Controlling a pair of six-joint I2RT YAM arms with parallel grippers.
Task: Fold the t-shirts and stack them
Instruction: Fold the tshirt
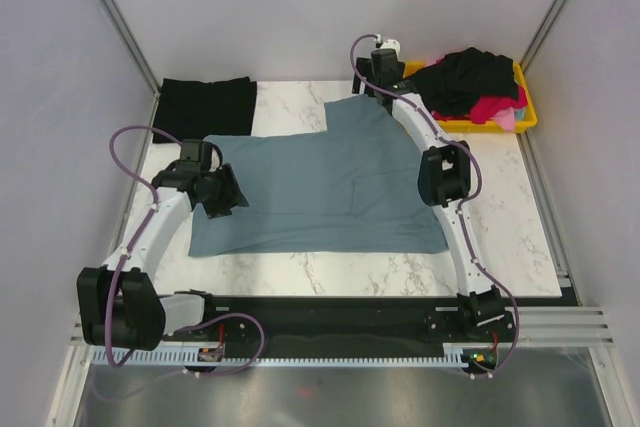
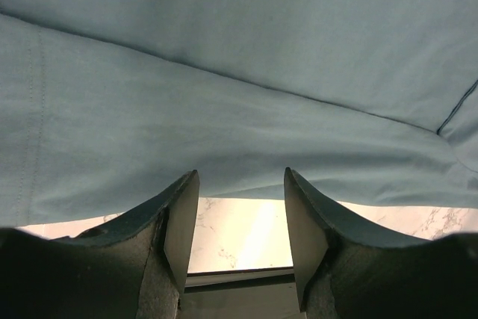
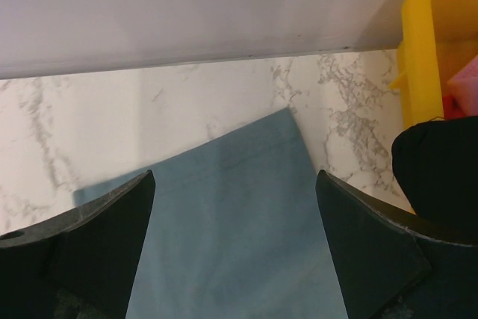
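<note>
A slate blue-grey t-shirt point(image 1: 320, 187) lies spread flat on the marble table. My left gripper point(image 1: 222, 195) sits at the shirt's left edge. In the left wrist view the left gripper point(image 2: 240, 178) is open, with bare marble showing between its fingers point(image 2: 175, 222) and the shirt point(image 2: 224, 95) just past the tips. My right gripper point(image 1: 372, 85) hovers over the shirt's far corner. In the right wrist view the right gripper point(image 3: 235, 178) is wide open above that corner point(image 3: 239, 207), holding nothing. A folded black t-shirt point(image 1: 205, 105) lies at the far left.
A yellow bin point(image 1: 528, 112) at the far right holds a heap of black point(image 1: 470, 77) and pink-red point(image 1: 495, 107) shirts; its rim point(image 3: 418, 50) shows beside my right gripper. The back wall point(image 3: 187, 5) is close behind. Side walls enclose the table point(image 1: 500, 237).
</note>
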